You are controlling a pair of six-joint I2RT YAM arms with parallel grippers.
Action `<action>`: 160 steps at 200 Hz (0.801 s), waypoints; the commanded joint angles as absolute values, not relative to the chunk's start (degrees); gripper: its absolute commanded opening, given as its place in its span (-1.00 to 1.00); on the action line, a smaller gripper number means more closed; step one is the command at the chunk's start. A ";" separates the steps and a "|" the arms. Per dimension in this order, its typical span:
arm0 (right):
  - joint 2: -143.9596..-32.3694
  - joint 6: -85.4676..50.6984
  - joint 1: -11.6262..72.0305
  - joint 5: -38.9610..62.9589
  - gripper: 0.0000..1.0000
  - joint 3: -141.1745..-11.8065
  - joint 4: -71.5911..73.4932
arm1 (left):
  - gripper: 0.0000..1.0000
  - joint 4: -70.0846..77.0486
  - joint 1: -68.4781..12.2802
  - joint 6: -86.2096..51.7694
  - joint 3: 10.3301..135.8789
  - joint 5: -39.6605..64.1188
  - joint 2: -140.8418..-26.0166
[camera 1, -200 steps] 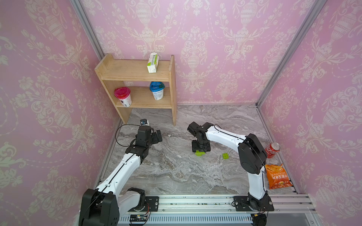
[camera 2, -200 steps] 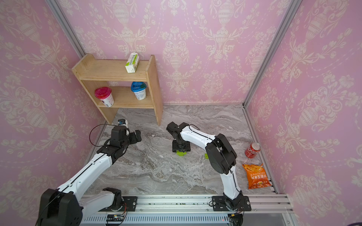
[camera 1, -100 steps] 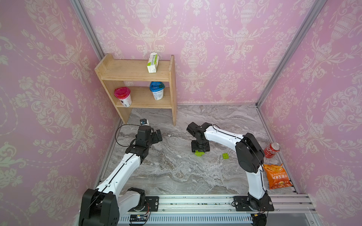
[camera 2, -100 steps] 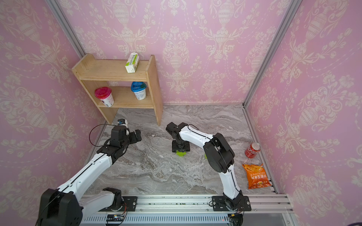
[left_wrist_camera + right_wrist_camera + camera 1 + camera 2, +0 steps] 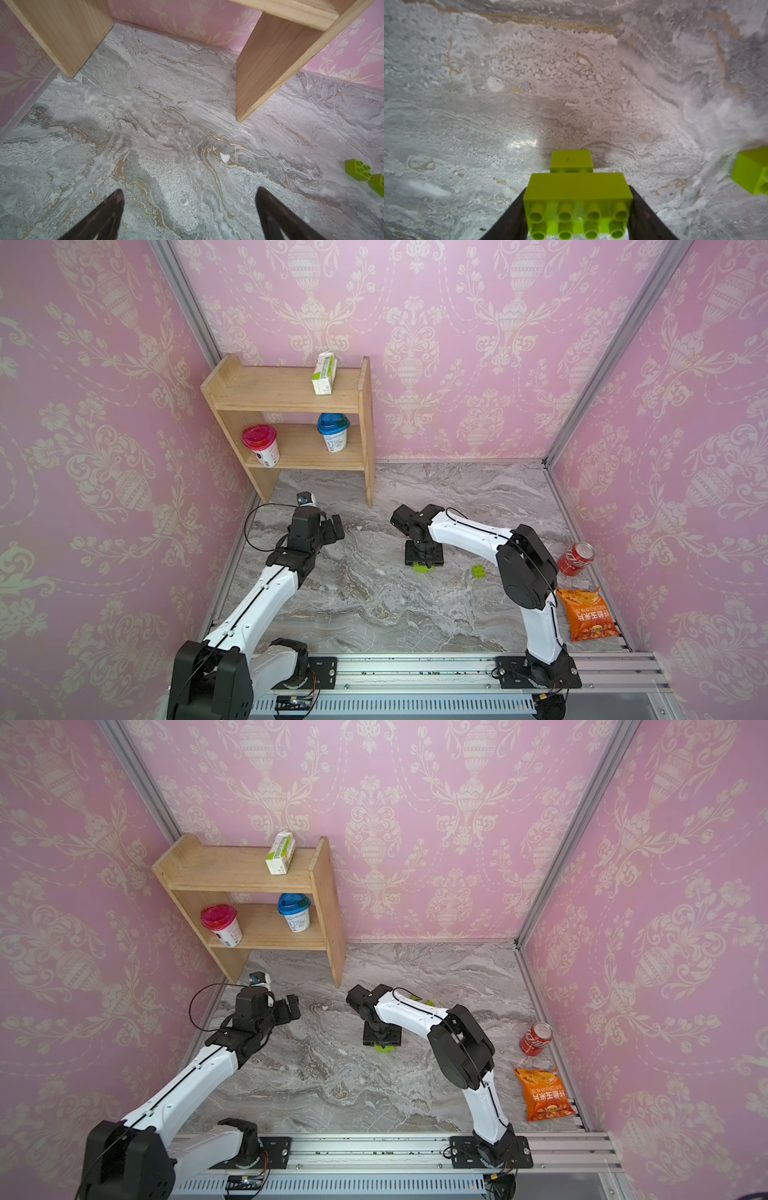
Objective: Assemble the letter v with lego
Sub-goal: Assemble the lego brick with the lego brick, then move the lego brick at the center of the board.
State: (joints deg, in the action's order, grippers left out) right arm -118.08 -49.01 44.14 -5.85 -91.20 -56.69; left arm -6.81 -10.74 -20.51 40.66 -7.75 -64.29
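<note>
A grey marble tabletop (image 5: 374, 614) carries a wooden shelf (image 5: 286, 398), both of its legs planted on the stone. Not far from the shelf's leg lies a studded brick (image 5: 358, 172) (lime-green, another just beside it). Farther from the shelf sits a loose brick (image 5: 478, 571). Farthest from it, a red can (image 5: 575, 559) stands upright near a flat orange snack bag (image 5: 587, 616).

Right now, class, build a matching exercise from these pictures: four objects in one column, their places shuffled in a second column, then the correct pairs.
Objects
1. carton
2. red-lidded cup
3. soda can
4. long lime brick

Places
A. held in the right end effector
B. top level of the wooden shelf
C. on the marble table, near the chip bag
D. lower level of that shelf

Pairs: 1-B, 2-D, 3-C, 4-A
</note>
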 commanded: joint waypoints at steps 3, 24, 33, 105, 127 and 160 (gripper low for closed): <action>-120.56 -51.99 45.04 -5.21 -0.40 -88.35 -55.92 | 0.98 -5.84 -11.16 -21.28 40.43 -6.34 -64.78; -120.58 -51.95 44.54 -4.64 -0.40 -89.16 -55.08 | 0.98 -5.73 -11.16 -21.23 40.50 -6.29 -64.77; -120.55 -51.86 44.31 -4.16 -0.40 -89.36 -54.52 | 0.98 -5.71 -11.22 -21.18 40.44 -6.28 -64.75; -120.91 -51.78 43.26 -0.86 -0.37 -88.93 -51.68 | 0.98 -4.94 -11.16 -21.36 40.30 -5.66 -65.38; -123.49 -50.43 43.33 -2.46 -0.37 -91.96 -56.46 | 0.98 -4.67 -11.17 -21.36 40.17 -5.68 -65.59; -123.50 -46.63 43.04 -4.21 -0.36 -95.46 -57.17 | 0.98 -5.05 -11.12 -21.10 40.51 -5.78 -65.73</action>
State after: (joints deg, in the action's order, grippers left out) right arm -120.05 -50.24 43.38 -3.42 -93.76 -56.95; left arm -5.21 -10.74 -20.51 40.66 -6.46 -65.32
